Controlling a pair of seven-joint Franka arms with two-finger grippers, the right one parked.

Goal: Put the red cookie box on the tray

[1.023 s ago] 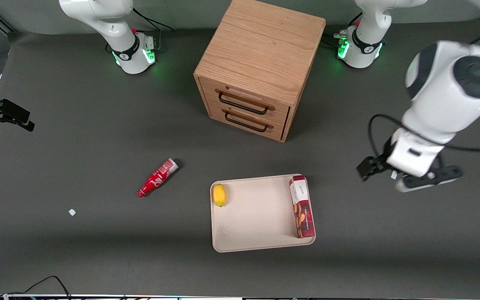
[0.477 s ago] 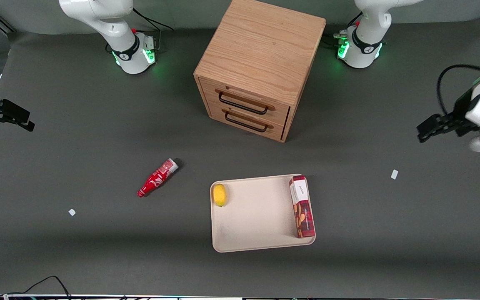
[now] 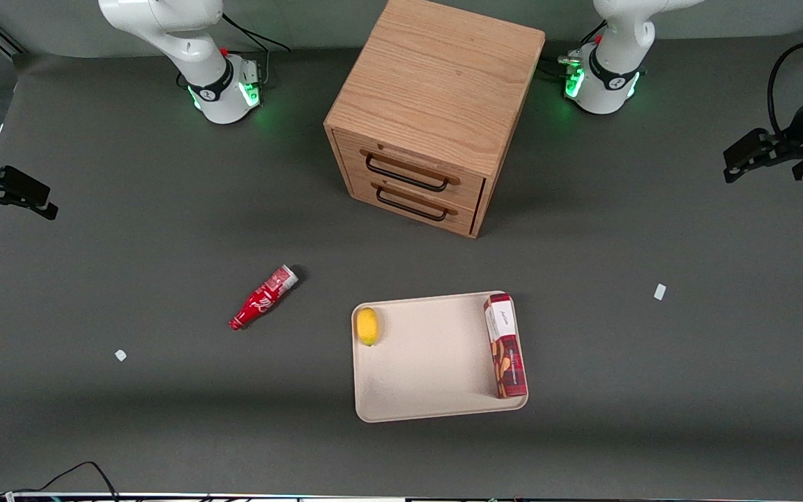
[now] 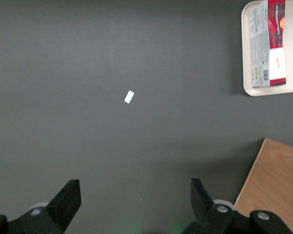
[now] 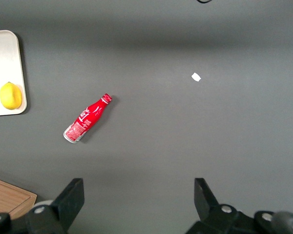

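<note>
- Your left arm's jaws (image 4: 135,202) stand wide apart with nothing between them; you see only bare dark grey counter (image 3: 164,209) under the two black fingers (image 4: 68,197) in the wrist view.
- In the front view that gripper (image 3: 739,157) hangs above the counter at the working arm's end of it, well apart from the tray and about level with the cabinet's drawers.
- The slim dark-red cookie box (image 3: 505,346) with its white end panel lies flat on the large cream-beige rectangular tray (image 3: 429,362), along the tray's short edge that faces the working arm, touching or just beside the rim there.
- The box's white end points away from the front camera; its red end with the biscuit pictures sits near the tray's corner nearest that camera.
- Your wrist camera also catches the box (image 4: 268,46) and a corner of the tray (image 4: 246,58).
- A small yellow lemon (image 3: 367,325) rests on the tray at the edge toward the parked arm, well apart from the box.
- A red soda bottle (image 3: 263,298) with a red cap lies on its side on the counter, toward the parked arm's end from the tray.
- A light oak two-drawer cabinet (image 3: 436,104) with black handles stands farther from the front camera than the tray; both drawers look shut.
- A small white scrap (image 3: 660,292) lies on the counter between the tray and the gripper; another white scrap (image 3: 120,355) lies toward the parked arm's end.
</note>
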